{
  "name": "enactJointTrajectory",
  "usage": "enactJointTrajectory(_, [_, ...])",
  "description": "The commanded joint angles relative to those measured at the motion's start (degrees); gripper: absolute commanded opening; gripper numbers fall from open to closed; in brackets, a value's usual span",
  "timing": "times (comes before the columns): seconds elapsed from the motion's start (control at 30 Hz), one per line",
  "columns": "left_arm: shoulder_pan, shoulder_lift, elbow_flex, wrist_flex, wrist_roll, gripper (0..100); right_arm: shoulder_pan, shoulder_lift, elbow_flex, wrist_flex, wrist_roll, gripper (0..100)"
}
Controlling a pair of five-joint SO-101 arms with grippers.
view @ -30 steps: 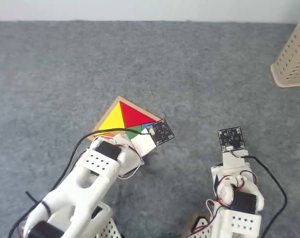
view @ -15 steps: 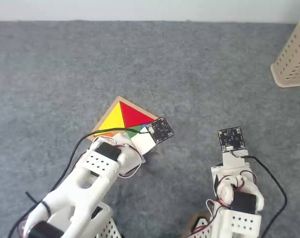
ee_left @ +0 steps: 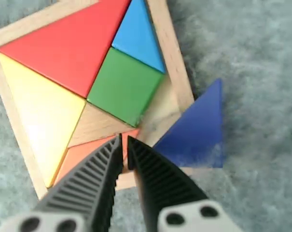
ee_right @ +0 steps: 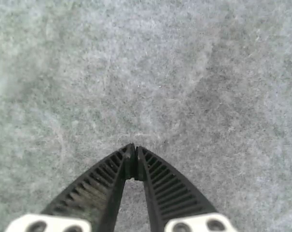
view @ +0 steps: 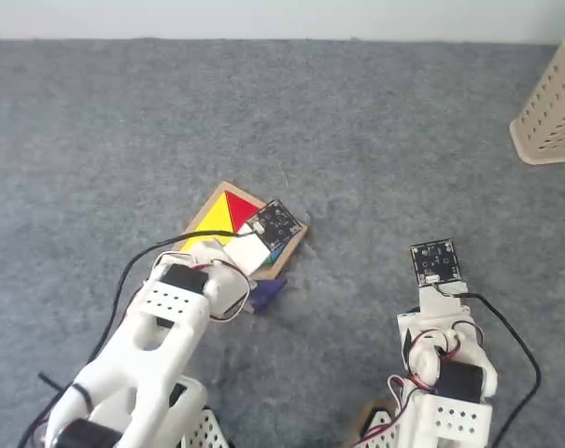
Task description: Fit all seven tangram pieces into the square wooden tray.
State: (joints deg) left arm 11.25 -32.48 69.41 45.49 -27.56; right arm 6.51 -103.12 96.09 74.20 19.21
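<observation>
Item 1. Square wooden tray (ee_left: 171,46): lies on the grey carpeted table (view: 357,121), turned corner-on to the arms in the high view.

Item 2. Pieces seated in the tray:
- red triangle (ee_left: 68,48), large, edge to edge with the yellow triangle (ee_left: 39,116)
- green square (ee_left: 124,84), touching the red triangle and the light blue triangle (ee_left: 136,34), which sits against the rim
- orange piece (ee_left: 83,152), below the yellow triangle, partly covered by the gripper

Bare wood shows between the green square and the orange piece, and between the green square and the rim.

Item 3. Dark blue triangle (ee_left: 196,130): outside the tray at its near corner, mostly on the carpet; one edge appears to overlap the rim, though this is hard to judge.

Item 4. Left gripper (ee_left: 124,140): poised over the tray above the orange piece, fingers drawn almost together with a thin slit between them, grasping nothing.

Item 5. Right gripper (ee_right: 134,147): well apart from the tray, over bare carpet, fingertips pressed together and empty.

Item 6. Beige perforated basket (view: 551,103): at the far right edge of the table
</observation>
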Motion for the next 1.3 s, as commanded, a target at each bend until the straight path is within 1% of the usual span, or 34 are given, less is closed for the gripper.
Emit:
enactJointTrajectory(0.0, [-0.79, -0.97, -0.48, -1.14, 0.7, 2, 0.66, -0.84, 0.35, -0.75, 0.62, 0.6])
enactJointTrajectory(0.17, [-0.88, -1.49, -1.19, -1.05, 0.88, 2, 0.66, -0.84, 0.35, -0.75, 0.62, 0.6])
enactJointTrajectory(0.3, [-0.44, -1.58, -4.26, -0.26, 4.75, 1, 0.66, -0.84, 0.35, -0.75, 0.62, 0.6])
enactJointTrajectory(0.37, [-0.35, -1.67, -7.16, 2.37, 6.07, 2, 0.66, -0.84, 0.35, -0.75, 0.62, 0.6])
enactJointTrajectory(0.5, [2.55, -1.67, -13.58, 11.69, 8.7, 2, 0.66, -0.84, 0.35, -0.75, 0.62, 0.6])
enactJointTrajectory(0.57, [5.54, -1.67, -14.55, 14.42, 9.41, 6, 0.66, -0.84, 0.35, -0.75, 0.62, 0.6])
enactJointTrajectory(0.6, [6.86, -1.67, -14.64, 14.59, 10.9, 10, 0.66, -0.84, 0.35, -0.75, 0.62, 0.6])
enactJointTrajectory(0.7, [9.67, -1.67, -14.46, 14.15, 13.98, 25, 0.66, -0.84, 0.35, -0.75, 0.62, 0.6])
enactJointTrajectory(0.77, [11.08, -1.67, -14.37, 14.24, 13.45, 35, 0.66, -0.84, 0.35, -0.75, 0.62, 0.6])
enactJointTrajectory(0.83, [12.22, -1.58, -14.29, 14.24, 12.66, 41, 0.66, -0.84, 0.35, -0.75, 0.62, 0.6])
enactJointTrajectory(0.93, [12.22, -1.05, -13.93, 13.45, 12.84, 42, 0.66, -0.84, 0.35, -0.75, 0.62, 0.6])
enactJointTrajectory(1.13, [12.75, -1.14, -6.11, 5.98, 12.57, 42, 0.66, -0.84, 0.35, -0.75, 0.62, 0.6])
enactJointTrajectory(1.27, [13.01, -1.49, -7.69, 6.77, 12.57, 42, 0.66, -0.84, 0.35, -0.75, 0.62, 0.6])
